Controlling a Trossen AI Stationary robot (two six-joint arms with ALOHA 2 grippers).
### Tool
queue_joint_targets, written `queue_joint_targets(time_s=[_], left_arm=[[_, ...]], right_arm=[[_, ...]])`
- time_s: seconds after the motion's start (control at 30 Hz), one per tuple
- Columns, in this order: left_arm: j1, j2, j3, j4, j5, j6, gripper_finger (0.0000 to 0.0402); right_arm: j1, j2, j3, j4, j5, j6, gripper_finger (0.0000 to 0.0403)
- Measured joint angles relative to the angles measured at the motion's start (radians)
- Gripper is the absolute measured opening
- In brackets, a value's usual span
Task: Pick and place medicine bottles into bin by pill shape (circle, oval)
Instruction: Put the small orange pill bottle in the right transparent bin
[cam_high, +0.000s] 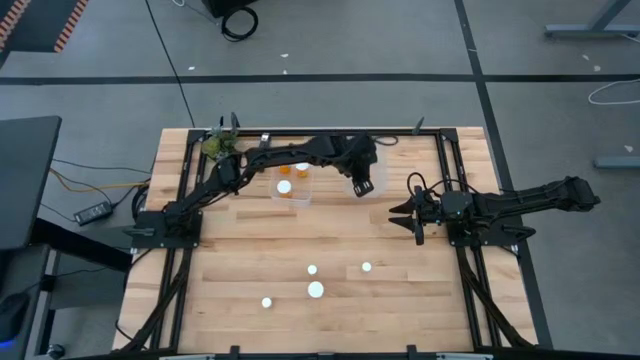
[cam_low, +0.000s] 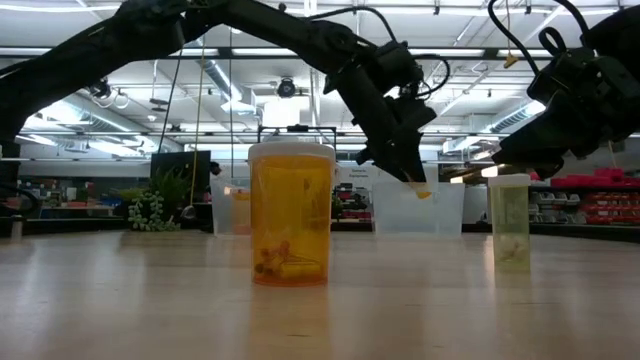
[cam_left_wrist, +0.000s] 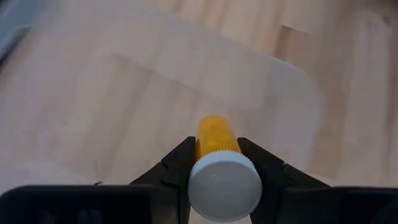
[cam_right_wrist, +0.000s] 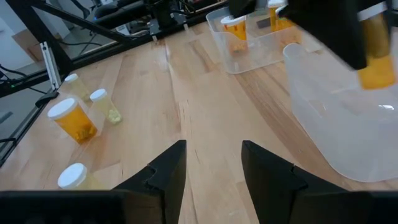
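My left gripper (cam_high: 362, 182) hangs over a clear bin (cam_high: 375, 192) at the table's far middle, shut on an orange medicine bottle (cam_left_wrist: 217, 135) with a white cap (cam_left_wrist: 224, 185). It also shows in the low view (cam_low: 405, 165). A second clear bin (cam_high: 292, 186) to its left holds orange bottles. Several more bottles stand upright on the table nearer the front: a large one (cam_high: 315, 290) and smaller ones (cam_high: 312, 269), (cam_high: 366, 266), (cam_high: 266, 302). My right gripper (cam_high: 406, 214) waits open and empty at the table's right; it also shows in the right wrist view (cam_right_wrist: 211, 168). My left gripper pinches the orange bottle's body just below the cap (cam_left_wrist: 202, 149) between its two fingers. The fingers slant down from above and the bottle lies along them, cap toward the wrist. Its orange bottom end (cam_low: 424, 194) sticks out past the fingertips, just below the bin's rim.
A large orange bottle (cam_low: 291, 215) and a small pale one (cam_low: 510, 222) stand close to the low camera. A plant (cam_high: 218, 145) sits at the far left corner. Black frame rails (cam_high: 450, 160) run along the table's sides. Bare wood lies between the bins and the loose bottles.
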Motion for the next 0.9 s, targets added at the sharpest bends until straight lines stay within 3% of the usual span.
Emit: queue_joint_targets(time_s=[0.4, 0.9], left_arm=[[-0.005, 0.000, 0.000, -0.018, -0.111, -0.024, 0.0116], [-0.001, 0.045, 0.001, -0.085, -0.113, -0.036, 0.0115]], right_arm=[[0.000, 0.000, 0.000, 0.000, 0.000, 0.000, 0.0161], [0.000, 0.000, 0.000, 0.000, 0.000, 0.000, 0.0161]])
